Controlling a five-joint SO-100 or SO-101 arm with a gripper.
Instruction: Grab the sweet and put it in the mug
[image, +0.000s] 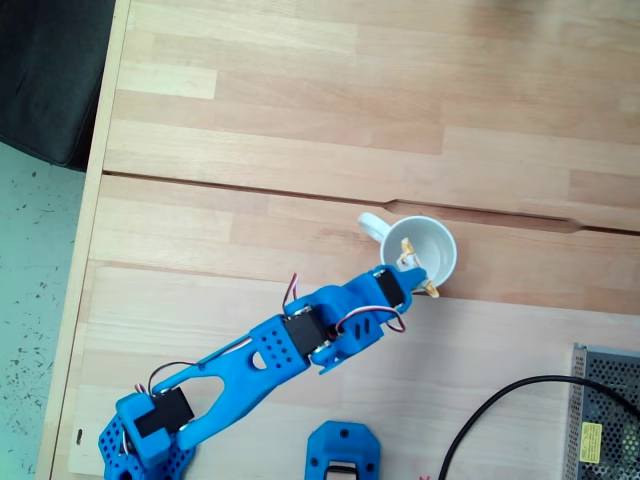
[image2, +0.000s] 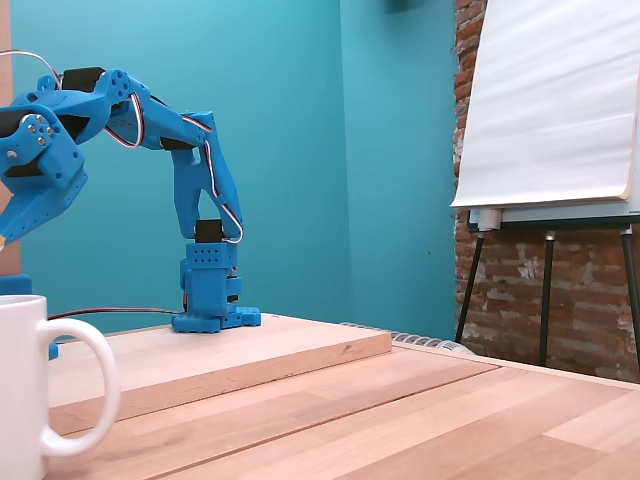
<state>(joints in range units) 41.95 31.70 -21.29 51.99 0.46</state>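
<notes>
Seen from above in a fixed view, the blue arm's gripper (image: 412, 268) hangs over the white mug (image: 440, 262) on the wooden surface (image: 300, 120), jaws pinching the sweet (image: 408, 250).

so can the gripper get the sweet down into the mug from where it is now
Probably yes: the gripper holds the sweet above the open mug, and nothing blocks the way down.

The mug (image2: 30, 385) and hand (image2: 5, 235) are cut by the left edge.
</notes>
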